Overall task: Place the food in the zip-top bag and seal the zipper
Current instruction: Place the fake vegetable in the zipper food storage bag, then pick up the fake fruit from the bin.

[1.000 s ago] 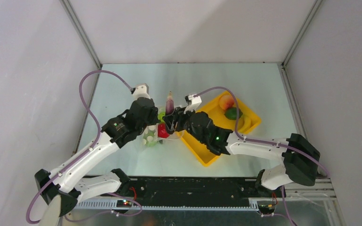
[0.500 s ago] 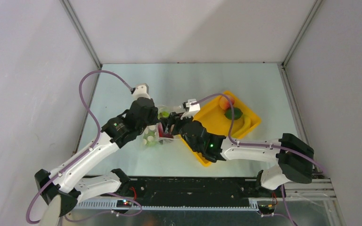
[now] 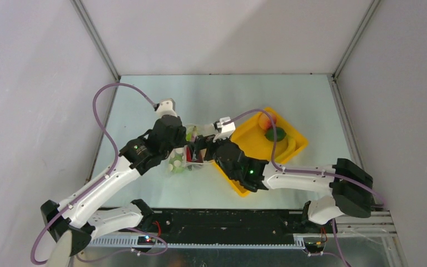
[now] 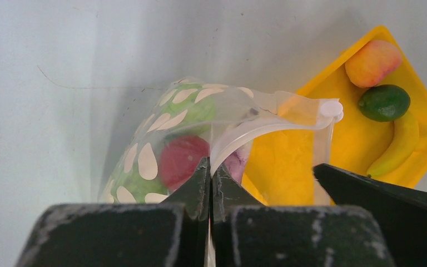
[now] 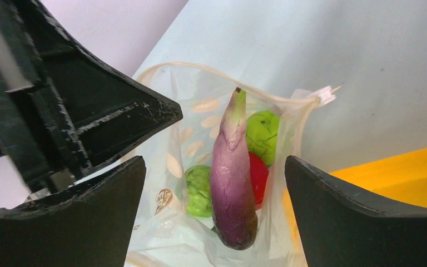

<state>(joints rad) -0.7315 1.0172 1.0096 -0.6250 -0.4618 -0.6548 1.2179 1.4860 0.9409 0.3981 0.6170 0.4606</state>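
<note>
The zip-top bag (image 5: 180, 150) stands open, its white-dotted side (image 4: 144, 161) facing the left wrist camera. My left gripper (image 4: 211, 167) is shut on the bag's mouth edge, where the white zipper (image 4: 267, 125) curves away. Inside the bag lie a purple eggplant (image 5: 232, 178), a red tomato (image 5: 260, 175) and two green fruits (image 5: 262, 133). My right gripper (image 5: 216, 161) is open over the mouth, one finger on each side of the eggplant and apart from it. A peach (image 4: 372, 61), a green fruit (image 4: 383, 103) and a banana (image 4: 397, 144) lie in the tray.
The yellow tray (image 3: 250, 178) sits right of the bag, partly under my right arm. White enclosure walls and metal posts (image 3: 94, 39) border the table on three sides. The arm bases and a black rail (image 3: 228, 222) run along the near edge.
My right gripper went down into the bag's mouth with the eggplant and opened. The eggplant now lies inside the bag. The left gripper kept its hold.
</note>
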